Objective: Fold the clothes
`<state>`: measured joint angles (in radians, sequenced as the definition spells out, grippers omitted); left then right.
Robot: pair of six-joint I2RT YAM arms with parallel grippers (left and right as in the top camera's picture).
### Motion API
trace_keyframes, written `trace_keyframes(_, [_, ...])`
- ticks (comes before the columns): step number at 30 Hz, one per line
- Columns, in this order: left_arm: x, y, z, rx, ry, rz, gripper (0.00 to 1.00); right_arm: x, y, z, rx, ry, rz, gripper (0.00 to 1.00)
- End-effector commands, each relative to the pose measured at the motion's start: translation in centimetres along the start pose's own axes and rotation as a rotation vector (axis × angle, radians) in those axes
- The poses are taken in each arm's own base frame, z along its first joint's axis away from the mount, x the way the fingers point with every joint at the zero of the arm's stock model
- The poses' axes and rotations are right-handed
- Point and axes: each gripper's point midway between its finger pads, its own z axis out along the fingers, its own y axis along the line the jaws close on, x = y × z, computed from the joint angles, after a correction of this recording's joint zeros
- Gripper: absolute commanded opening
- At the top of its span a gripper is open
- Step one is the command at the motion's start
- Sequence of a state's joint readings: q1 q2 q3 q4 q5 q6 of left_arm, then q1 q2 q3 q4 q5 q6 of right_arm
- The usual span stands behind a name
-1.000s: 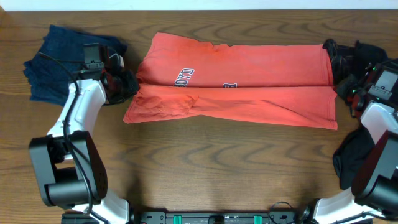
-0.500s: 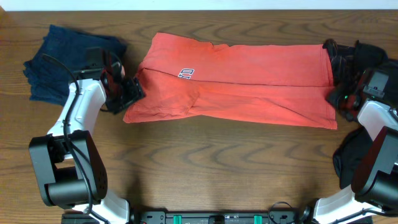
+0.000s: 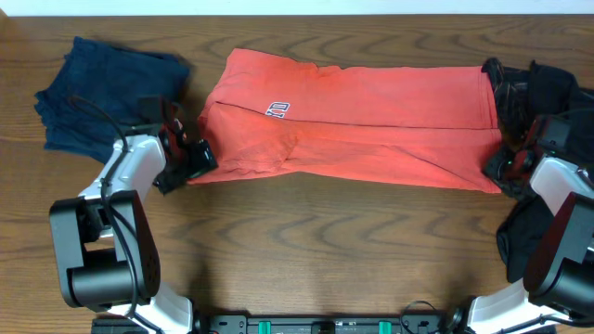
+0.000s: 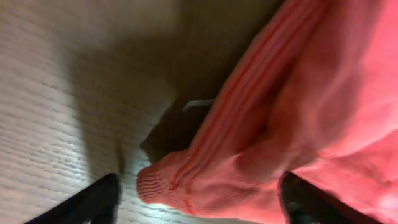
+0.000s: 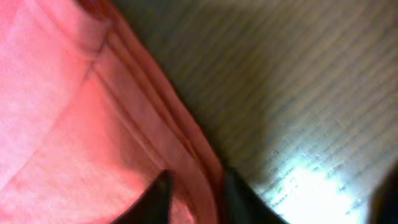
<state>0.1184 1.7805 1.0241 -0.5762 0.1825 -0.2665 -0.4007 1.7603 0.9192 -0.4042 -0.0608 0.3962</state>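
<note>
The coral-red T-shirt [image 3: 371, 130] lies folded lengthwise across the table, with only a scrap of its lettering [image 3: 278, 109] showing. My left gripper [image 3: 190, 160] is at the shirt's near-left corner. In the left wrist view it [image 4: 199, 202] stands wide open, and the ribbed sleeve cuff [image 4: 180, 183] lies loose between the fingers. My right gripper [image 3: 501, 167] is at the near-right corner. In the right wrist view it [image 5: 198, 199] has its jaws narrowly apart, and the layered hem [image 5: 186, 149] runs between them.
A navy blue garment [image 3: 102, 88] lies crumpled at the far left. Black garments sit at the far right [image 3: 534, 83] and the near right [image 3: 520, 237]. Bare wood table [image 3: 306, 241] lies in front of the shirt.
Both grippers have opened and let go of the shirt, and the right has since narrowed. The folded layer has dropped over most of the lettering. Both grippers have moved toward the near edge.
</note>
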Motion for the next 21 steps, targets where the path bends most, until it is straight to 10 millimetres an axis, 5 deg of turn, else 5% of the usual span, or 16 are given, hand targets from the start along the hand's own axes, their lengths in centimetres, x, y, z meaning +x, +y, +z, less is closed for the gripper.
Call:
trace_keyframes(1, [1.0, 0.8, 0.9, -0.027, 0.030, 0.004, 0.56, 2.6, -1.1, 0.8, 0.034, 0.075, -0.011, 0.08])
trace_keyframes(3, [1.4, 1.0, 1.0, -0.030, 0.039, 0.003, 0.34, 2.8, -1.4, 0.8, 0.042, 0.085, -0.006, 0.01])
trace_keyframes(6, [2.0, 1.4, 1.0, -0.041, 0.067, -0.008, 0.19, 3.1, -2.0, 0.7, 0.060, 0.101, 0.004, 0.01])
trace_keyframes(7, [2.3, 1.6, 0.9, -0.045, 0.080, -0.012, 0.06, 3.2, -2.3, 0.7, 0.071, 0.106, 0.014, 0.01])
trace_keyframes(17, [8.0, 5.6, -1.2, -0.130, 0.333, -0.141, 0.06, 4.7, -7.7, -0.5, 0.202, 0.188, 0.173, 0.01])
trace_keyframes(21, [8.6, 6.0, -2.5, -0.132, 0.344, -0.162, 0.06, 4.2, -8.0, -2.0, 0.193, 0.163, 0.192, 0.01])
